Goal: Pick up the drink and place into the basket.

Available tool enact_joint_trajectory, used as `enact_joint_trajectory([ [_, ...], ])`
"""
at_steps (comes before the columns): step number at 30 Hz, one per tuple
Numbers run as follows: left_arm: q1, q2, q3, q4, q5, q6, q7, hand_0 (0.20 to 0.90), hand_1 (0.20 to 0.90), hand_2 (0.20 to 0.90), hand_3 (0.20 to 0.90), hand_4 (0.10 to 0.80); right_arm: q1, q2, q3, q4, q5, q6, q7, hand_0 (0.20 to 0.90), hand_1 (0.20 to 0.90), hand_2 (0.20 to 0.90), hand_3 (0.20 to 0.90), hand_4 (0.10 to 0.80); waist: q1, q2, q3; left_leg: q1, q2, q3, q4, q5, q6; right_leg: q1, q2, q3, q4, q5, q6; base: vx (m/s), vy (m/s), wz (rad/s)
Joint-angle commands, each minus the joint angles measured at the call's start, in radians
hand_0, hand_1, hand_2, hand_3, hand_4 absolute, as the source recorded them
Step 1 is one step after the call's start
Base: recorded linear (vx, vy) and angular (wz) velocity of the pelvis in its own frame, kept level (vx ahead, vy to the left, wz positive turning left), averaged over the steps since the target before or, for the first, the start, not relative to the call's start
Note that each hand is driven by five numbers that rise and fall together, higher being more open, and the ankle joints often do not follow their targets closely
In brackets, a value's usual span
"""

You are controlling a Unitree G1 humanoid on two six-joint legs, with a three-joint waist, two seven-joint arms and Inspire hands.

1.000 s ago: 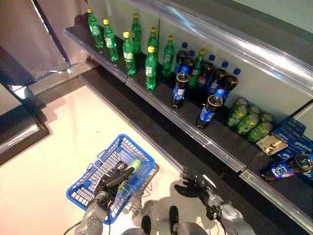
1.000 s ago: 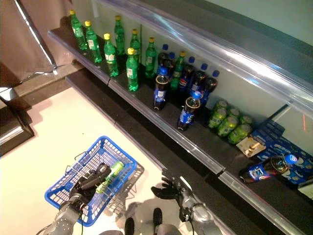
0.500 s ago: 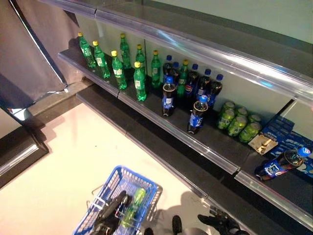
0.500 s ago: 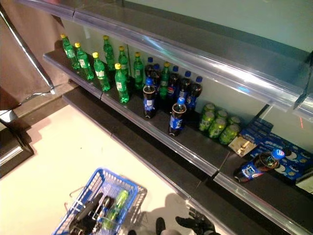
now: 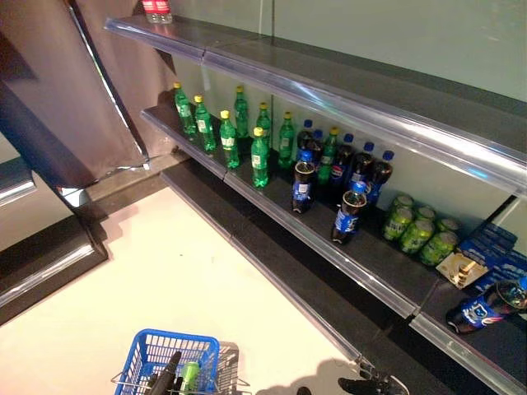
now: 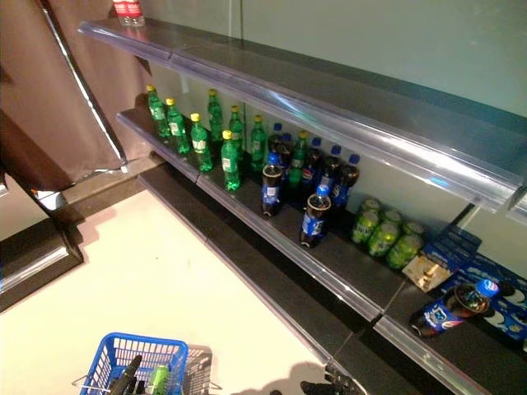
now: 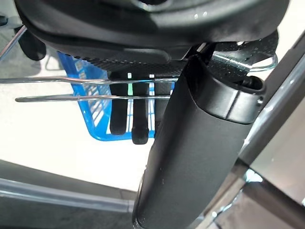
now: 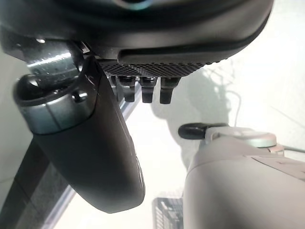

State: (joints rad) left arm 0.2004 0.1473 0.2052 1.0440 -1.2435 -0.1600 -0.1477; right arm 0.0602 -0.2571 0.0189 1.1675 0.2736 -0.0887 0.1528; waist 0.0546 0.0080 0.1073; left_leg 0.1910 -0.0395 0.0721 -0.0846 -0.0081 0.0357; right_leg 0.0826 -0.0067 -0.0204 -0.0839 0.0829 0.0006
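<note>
In the basket (image 5: 144, 352), the drink (image 5: 188, 375) seemingly beside left robot hand (image 5: 165, 378).

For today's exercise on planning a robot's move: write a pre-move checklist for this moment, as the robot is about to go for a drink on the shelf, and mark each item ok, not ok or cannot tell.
1. Blue basket carried on the left hand, wire handles over it in the left wrist view: ok.
2. Green bottle lying inside the basket: ok.
3. Right hand free, holding nothing, fingers straight: ok.
4. Drinks in view on the middle shelf: green bottles and cola bottles upright: ok.
5. Right hand near a bottle: not ok, it hangs low, below the shelf.
6. Room left in the basket: cannot tell, only part of it shows.
</note>
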Motion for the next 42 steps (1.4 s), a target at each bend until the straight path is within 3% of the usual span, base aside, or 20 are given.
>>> enact_joint_trajectory([
  [1,-0.094,0.073,0.012,-0.095,-0.024,-0.149,-0.163,0.3,0.3,0.3,0.2,0.1,-0.045,-0.05,-0.013,0.028,-0.008,-0.053,-0.018,0.9,0.9,0.9,0.9,0.8,0.003,0.013,-0.055,-0.072,-0.078,-0.016,0.159,-0.169,0.017,0.013,-0.061,-0.06,0.118,-0.152,0.049,0.059,0.255,0.06],
  [5,-0.099,0.08,0.016,-0.09,-0.036,-0.151,-0.165,0.3,0.3,0.3,0.2,0.1,-0.063,-0.053,-0.012,0.021,0.015,-0.053,-0.025,0.9,0.9,0.9,0.9,0.8,-0.003,0.025,-0.026,-0.092,-0.106,-0.073,0.217,-0.195,0.063,-0.116,-0.107,-0.032,0.385,-0.155,0.057,0.031,0.261,0.05],
  [9,-0.102,0.095,0.0,-0.083,-0.054,-0.148,-0.173,0.3,0.3,0.3,0.2,0.1,-0.078,-0.067,0.004,0.006,0.012,-0.065,-0.034,0.9,0.9,0.9,0.9,0.8,-0.007,0.037,0.02,-0.109,-0.141,-0.086,0.276,-0.218,0.087,-0.282,-0.137,-0.004,0.701,-0.06,0.033,0.041,0.29,0.19],
  [11,-0.103,0.097,-0.017,-0.087,-0.067,-0.146,-0.166,0.3,0.3,0.3,0.2,0.1,-0.084,-0.073,0.014,0.014,0.019,-0.072,-0.034,0.9,0.9,0.9,0.9,0.8,-0.015,0.026,0.029,-0.108,-0.151,-0.106,0.283,-0.216,0.085,-0.304,-0.083,0.014,0.665,-0.066,0.034,0.164,0.129,0.3],
  [14,-0.113,0.098,-0.031,-0.097,-0.048,-0.134,-0.143,0.3,0.3,0.3,0.2,0.1,-0.087,-0.077,0.023,0.02,0.045,-0.072,-0.029,0.9,0.9,0.9,0.9,0.8,-0.029,-0.001,0.035,-0.086,-0.173,-0.152,0.284,-0.234,0.072,-0.277,-0.031,0.005,0.449,-0.083,0.05,0.348,0.009,0.53],
  [17,-0.109,0.098,-0.035,-0.099,-0.01,-0.124,-0.113,0.3,0.3,0.3,0.2,0.1,-0.085,-0.088,0.032,0.03,0.057,-0.052,-0.017,0.9,0.9,0.9,0.9,0.8,-0.038,-0.026,0.029,-0.042,-0.196,-0.205,0.299,-0.276,0.052,-0.302,0.017,-0.006,0.261,-0.013,0.071,0.523,-0.044,0.75],
  [19,-0.096,0.097,-0.039,-0.076,0.011,-0.123,-0.119,0.3,0.3,0.3,0.2,0.1,-0.076,-0.086,0.035,0.037,0.059,-0.038,-0.025,0.9,0.9,0.9,0.9,0.8,-0.051,-0.036,0.014,0.013,-0.21,-0.251,0.31,-0.302,0.039,-0.351,0.056,-0.023,0.161,0.074,0.087,0.606,-0.051,0.6],
  [21,-0.083,0.098,-0.037,-0.073,0.026,-0.126,-0.103,0.3,0.3,0.3,0.2,0.1,-0.071,-0.075,0.041,0.041,0.051,-0.028,-0.035,0.9,0.9,0.9,0.9,0.8,-0.051,-0.037,0.011,0.042,-0.212,-0.28,0.318,-0.322,0.043,-0.39,0.063,-0.057,0.186,0.092,0.093,0.551,-0.09,0.58],
  [23,-0.072,0.096,-0.03,-0.08,0.014,-0.136,-0.07,0.3,0.3,0.3,0.2,0.1,-0.066,-0.064,0.055,0.045,0.044,-0.033,-0.039,0.9,0.9,0.9,0.9,0.8,-0.047,-0.043,0.006,0.052,-0.215,-0.304,0.352,-0.35,0.051,-0.379,0.059,-0.054,0.206,0.079,0.082,0.582,-0.15,0.4],
  [26,-0.046,0.071,0.009,-0.063,0.015,-0.141,-0.073,0.3,0.3,0.3,0.2,0.1,-0.061,-0.061,0.052,0.055,0.018,-0.023,-0.037,0.9,0.9,0.9,0.9,0.8,-0.046,-0.026,-0.027,0.068,-0.191,-0.326,0.413,-0.3,0.016,-0.328,0.068,-0.04,0.263,0.0,0.042,0.527,-0.147,0.28],
  [28,-0.023,0.063,0.031,-0.059,0.006,-0.137,-0.08,0.3,0.3,0.3,0.2,0.1,-0.057,-0.061,0.054,0.056,0.019,-0.02,-0.022,0.9,0.9,0.9,0.9,0.8,-0.041,-0.022,-0.049,0.044,-0.178,-0.319,0.52,-0.208,-0.022,-0.283,0.06,-0.033,0.266,-0.04,0.017,0.466,-0.148,0.4],
  [30,-0.007,0.044,0.065,-0.039,-0.009,-0.141,-0.114,0.3,0.3,0.3,0.2,0.1,-0.052,-0.061,0.055,0.05,0.026,-0.017,-0.005,0.9,0.9,0.9,0.9,0.8,-0.027,-0.015,-0.058,-0.059,-0.153,-0.24,0.779,-0.075,-0.063,-0.205,0.043,-0.05,0.267,-0.091,-0.011,0.52,-0.161,0.3],
  [32,-0.004,0.038,0.077,-0.029,-0.01,-0.138,-0.131,0.3,0.3,0.3,0.2,0.1,-0.054,-0.061,0.055,0.051,0.023,-0.021,-0.003,0.9,0.9,0.9,0.9,0.8,-0.016,-0.031,-0.055,-0.163,-0.162,-0.185,0.944,-0.036,-0.068,-0.169,0.017,-0.058,0.259,-0.111,-0.027,0.352,-0.134,0.09],
  [33,-0.008,0.042,0.082,-0.028,-0.004,-0.13,-0.144,0.3,0.3,0.3,0.2,0.1,-0.065,-0.061,0.061,0.052,0.02,-0.028,-0.004,0.9,0.9,0.9,0.9,0.8,-0.007,-0.037,-0.048,-0.26,-0.137,-0.127,0.986,-0.041,-0.051,-0.136,0.009,-0.069,0.257,-0.138,-0.04,0.314,-0.121,0.06],
  [34,-0.012,0.046,0.081,-0.031,-0.003,-0.127,-0.147,0.3,0.3,0.3,0.2,0.1,-0.071,-0.059,0.065,0.051,0.028,-0.028,-0.004,0.9,0.9,0.9,0.9,0.8,0.001,-0.037,-0.041,-0.299,-0.119,-0.105,0.985,-0.065,-0.037,-0.122,0.012,-0.063,0.254,-0.148,-0.042,0.35,-0.118,0.04],
  [36,-0.024,0.054,0.076,-0.051,0.002,-0.121,-0.14,0.3,0.3,0.3,0.2,0.1,-0.09,-0.054,0.068,0.051,0.054,-0.027,-0.004,0.9,0.9,0.9,0.9,0.8,0.017,-0.037,-0.023,-0.34,-0.077,-0.061,0.862,-0.108,-0.01,-0.089,0.02,-0.047,0.246,-0.171,-0.038,0.278,-0.014,-0.02],
  [38,-0.04,0.062,0.08,-0.068,0.003,-0.108,-0.138,0.3,0.3,0.3,0.2,0.1,-0.117,-0.047,0.071,0.049,0.055,-0.025,-0.007,0.9,0.9,0.9,0.9,0.8,0.027,-0.035,-0.013,-0.324,-0.052,-0.051,0.582,-0.134,0.003,-0.076,0.026,-0.017,0.241,-0.194,-0.027,0.361,0.123,-0.09],
  [39,-0.042,0.065,0.074,-0.079,0.001,-0.101,-0.136,0.3,0.3,0.3,0.2,0.1,-0.12,-0.045,0.075,0.047,0.058,-0.027,-0.013,0.9,0.9,0.9,0.9,0.8,0.032,-0.022,-0.009,-0.303,-0.041,-0.061,0.427,-0.112,-0.013,-0.068,0.038,-0.009,0.243,-0.209,-0.022,0.31,0.148,0.0],
  [41,-0.046,0.064,0.072,-0.091,0.011,-0.091,-0.135,0.3,0.3,0.3,0.2,0.1,-0.12,-0.041,0.079,0.043,0.058,-0.025,-0.031,0.9,0.9,0.9,0.9,0.8,0.043,-0.008,-0.003,-0.295,-0.028,-0.084,0.27,-0.059,-0.041,-0.047,0.049,0.005,0.235,-0.22,-0.016,0.367,0.167,0.08],
  [42,-0.041,0.055,0.072,-0.095,0.023,-0.088,-0.15,0.3,0.3,0.3,0.2,0.1,-0.12,-0.037,0.09,0.039,0.055,-0.02,-0.052,0.9,0.9,0.9,0.9,0.8,0.063,0.01,0.001,-0.321,0.002,-0.11,0.145,0.043,-0.077,-0.018,0.061,0.021,0.222,-0.23,-0.011,0.404,0.175,0.06],
])
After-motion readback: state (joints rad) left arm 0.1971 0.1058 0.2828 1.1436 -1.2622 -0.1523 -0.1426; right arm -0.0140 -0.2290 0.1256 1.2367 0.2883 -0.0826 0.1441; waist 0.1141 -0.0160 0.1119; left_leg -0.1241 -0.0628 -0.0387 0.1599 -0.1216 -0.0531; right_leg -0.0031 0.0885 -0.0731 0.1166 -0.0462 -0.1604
